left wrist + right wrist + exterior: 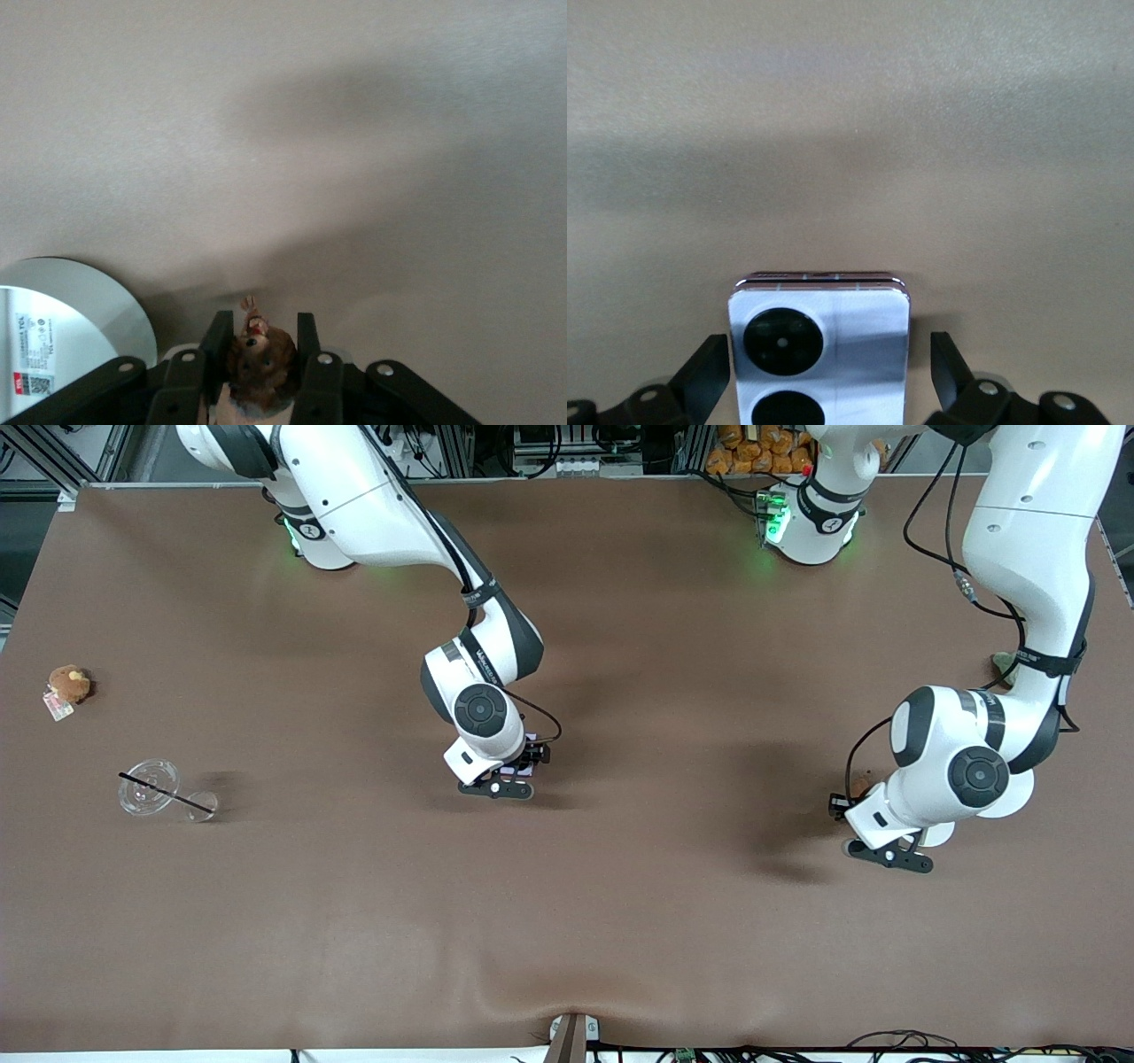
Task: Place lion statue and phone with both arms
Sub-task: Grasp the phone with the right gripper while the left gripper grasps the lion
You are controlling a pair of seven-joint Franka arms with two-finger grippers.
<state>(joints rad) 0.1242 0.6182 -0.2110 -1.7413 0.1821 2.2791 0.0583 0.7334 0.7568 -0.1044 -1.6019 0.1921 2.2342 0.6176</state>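
Sitting mid-table with bare brown table (620,921) all round, the right gripper (824,372) has its fingers spread clear of the phone (819,350), camera circles up and lower end cut off, while the left gripper (259,359) pinches the lion statue (261,359), head outward, body hidden.

Bare table (638,921) between arms — cup (149,786), plush (69,684) well aside

One lion statue (260,361); one phone (819,350); two plushes (69,684).
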